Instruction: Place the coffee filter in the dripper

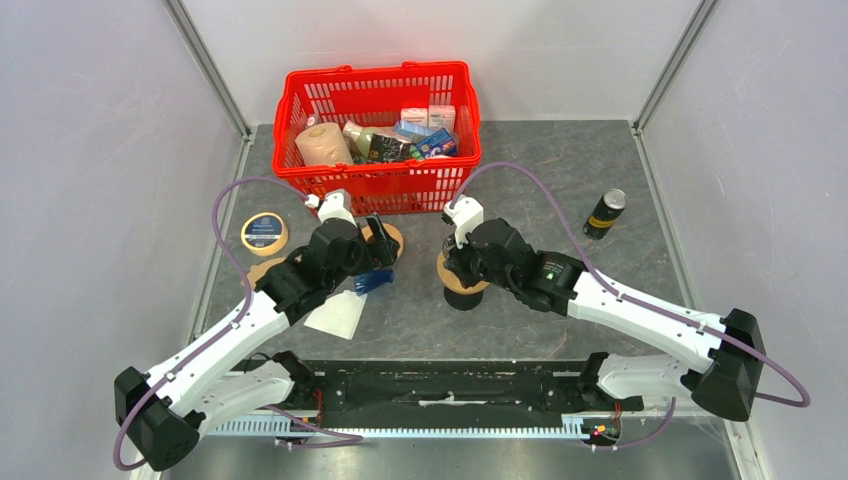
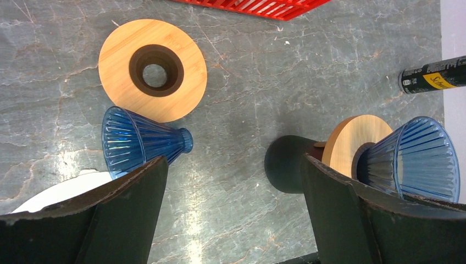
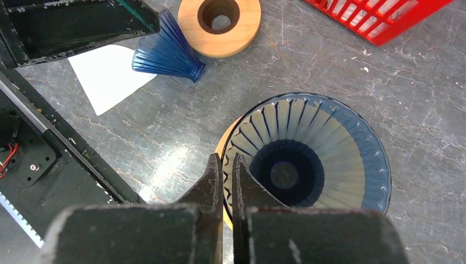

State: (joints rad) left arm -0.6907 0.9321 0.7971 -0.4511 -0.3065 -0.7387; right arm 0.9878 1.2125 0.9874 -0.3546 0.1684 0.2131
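Observation:
The dripper [image 1: 465,292] stands on the table in front of the basket. It has a black base, a tan wooden collar and a dark blue ribbed cone mouth [image 3: 329,159], which is empty. My right gripper [image 3: 225,159] is shut on the near-left rim of that cone. The coffee filter [image 1: 338,315], a flat white fan-shaped paper, lies left of centre and also shows in the right wrist view [image 3: 107,74]. My left gripper [image 2: 231,220] is open and empty over bare table, between a loose blue cone and the dripper [image 2: 357,148]. The filter's edge [image 2: 60,192] shows by its left finger.
A separate blue ribbed cone [image 2: 140,143] lies on its side beside a separate tan wooden ring [image 2: 153,69]. A red basket [image 1: 378,90] full of groceries stands at the back. A black can [image 1: 605,213] is at the right. A roll of tape is at the left.

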